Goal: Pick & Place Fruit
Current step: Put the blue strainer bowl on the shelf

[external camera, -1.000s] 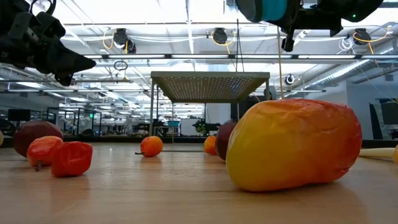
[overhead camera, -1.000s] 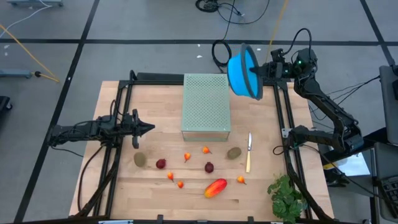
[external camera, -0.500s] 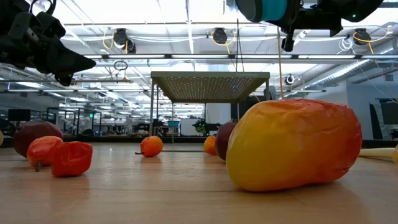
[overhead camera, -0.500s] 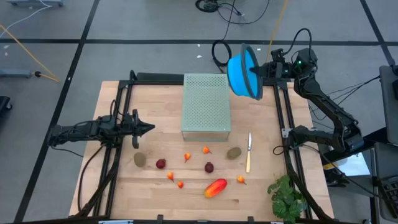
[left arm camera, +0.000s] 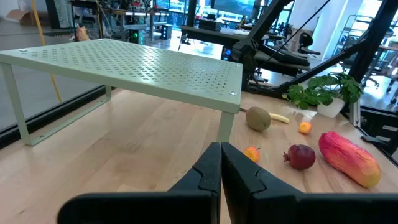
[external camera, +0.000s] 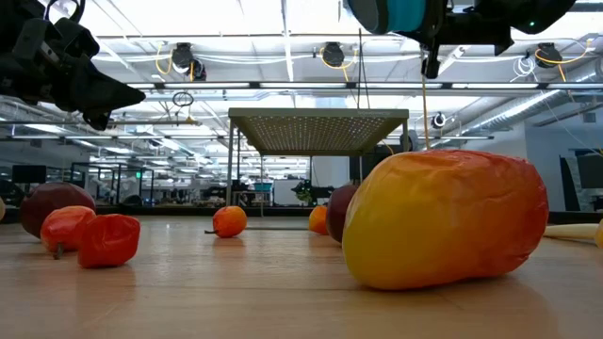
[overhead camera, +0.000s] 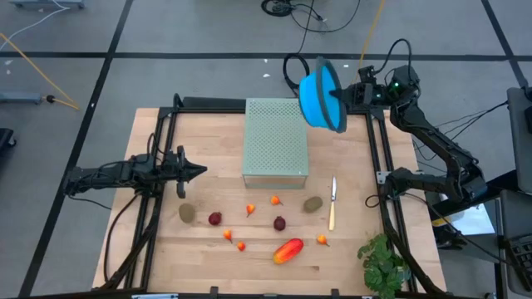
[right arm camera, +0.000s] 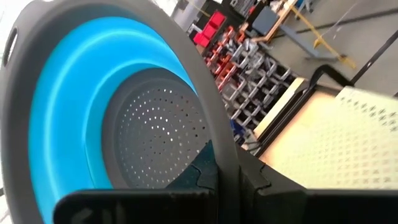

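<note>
Fruit lies scattered along the table's (overhead camera: 166,249) near half in the high view: one mango (overhead camera: 288,250) close to the near edge, two brown kiwis (overhead camera: 188,213), two dark-red balls (overhead camera: 215,218) and five tiny orange-red pieces (overhead camera: 275,199) between them. One pale-handled knife (overhead camera: 332,203) lies beside the right kiwi, and one green leafy bunch (overhead camera: 382,264) sits at the near right corner. One perforated green rack (overhead camera: 275,141) stands at the far middle. The left gripper (overhead camera: 198,172) hovers near the left edge, jaws pressed together and empty. The right gripper (overhead camera: 339,96) hangs over the far right corner, clamped on the rim of one blue colander (overhead camera: 320,93), held tilted on edge.

From the low view, the mango (external camera: 443,217) fills the foreground, with the rack (external camera: 318,127) behind.

The left wrist view shows closed fingers (left arm camera: 208,174) facing the rack (left arm camera: 130,62), one kiwi (left arm camera: 258,118) and the mango (left arm camera: 348,158).

The right wrist view shows the colander (right arm camera: 124,106) gripped at its grey rim. No writing is legible anywhere.
</note>
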`<state>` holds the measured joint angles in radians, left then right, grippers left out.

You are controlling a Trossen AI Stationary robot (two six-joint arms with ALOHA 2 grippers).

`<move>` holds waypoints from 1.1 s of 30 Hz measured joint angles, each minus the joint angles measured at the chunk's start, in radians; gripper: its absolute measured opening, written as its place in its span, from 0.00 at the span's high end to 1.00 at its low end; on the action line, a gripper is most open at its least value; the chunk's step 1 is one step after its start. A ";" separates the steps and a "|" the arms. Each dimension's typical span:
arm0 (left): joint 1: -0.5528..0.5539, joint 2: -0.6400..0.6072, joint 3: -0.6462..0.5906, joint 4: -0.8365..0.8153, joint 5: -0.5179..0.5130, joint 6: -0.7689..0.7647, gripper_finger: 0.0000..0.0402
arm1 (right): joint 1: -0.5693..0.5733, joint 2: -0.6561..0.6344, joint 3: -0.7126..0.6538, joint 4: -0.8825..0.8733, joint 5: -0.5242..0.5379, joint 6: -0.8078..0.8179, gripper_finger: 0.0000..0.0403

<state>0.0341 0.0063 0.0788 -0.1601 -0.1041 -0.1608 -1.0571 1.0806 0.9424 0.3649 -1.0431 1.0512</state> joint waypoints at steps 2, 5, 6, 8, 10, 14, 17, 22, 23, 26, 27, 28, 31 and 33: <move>0.000 0.000 0.000 0.000 0.000 0.000 0.98 | 0.020 0.009 0.000 -0.002 0.007 0.001 0.99; 0.000 0.000 0.000 0.000 0.000 0.000 0.98 | 0.045 0.027 0.000 -0.017 0.061 0.003 0.99; 0.000 0.000 0.000 0.000 0.000 0.000 0.98 | 0.051 0.033 0.000 -0.019 0.078 0.002 0.99; 0.000 0.000 0.000 0.000 0.000 0.000 0.98 | 0.061 0.043 0.000 -0.020 0.104 -0.006 0.99; 0.000 0.000 0.000 0.000 0.000 0.000 0.98 | 0.074 0.055 0.000 -0.018 0.129 -0.016 0.99; 0.000 0.000 0.000 -0.001 -0.001 0.000 0.98 | 0.105 0.081 0.000 -0.022 0.184 -0.044 0.99; 0.000 0.000 0.000 0.000 -0.001 0.000 0.98 | 0.128 0.091 0.001 -0.043 0.229 -0.077 0.99; 0.000 0.000 0.000 0.000 -0.001 0.000 0.98 | 0.173 0.100 0.001 -0.100 0.330 -0.144 0.99; 0.000 0.000 0.000 0.000 -0.001 0.000 0.98 | 0.183 0.099 0.001 -0.109 0.344 -0.155 0.99; 0.000 0.000 0.000 0.000 -0.001 0.000 0.98 | 0.215 0.100 0.025 -0.194 0.407 -0.207 0.99; 0.000 0.000 0.000 0.000 -0.001 0.000 0.98 | 0.227 0.100 0.043 -0.238 0.435 -0.236 0.99; 0.000 0.000 0.000 0.000 -0.001 0.000 0.98 | 0.241 0.100 0.066 -0.284 0.464 -0.268 0.99; 0.000 0.000 0.000 0.000 -0.001 0.000 0.98 | 0.276 0.112 0.148 -0.411 0.536 -0.356 0.99; 0.000 0.000 0.000 0.000 -0.001 0.000 0.98 | 0.289 0.124 0.195 -0.478 0.572 -0.388 0.99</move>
<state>0.0341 0.0063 0.0788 -0.1604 -0.1053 -0.1608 -0.7677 1.2045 1.1378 -0.1132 -0.4709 0.6635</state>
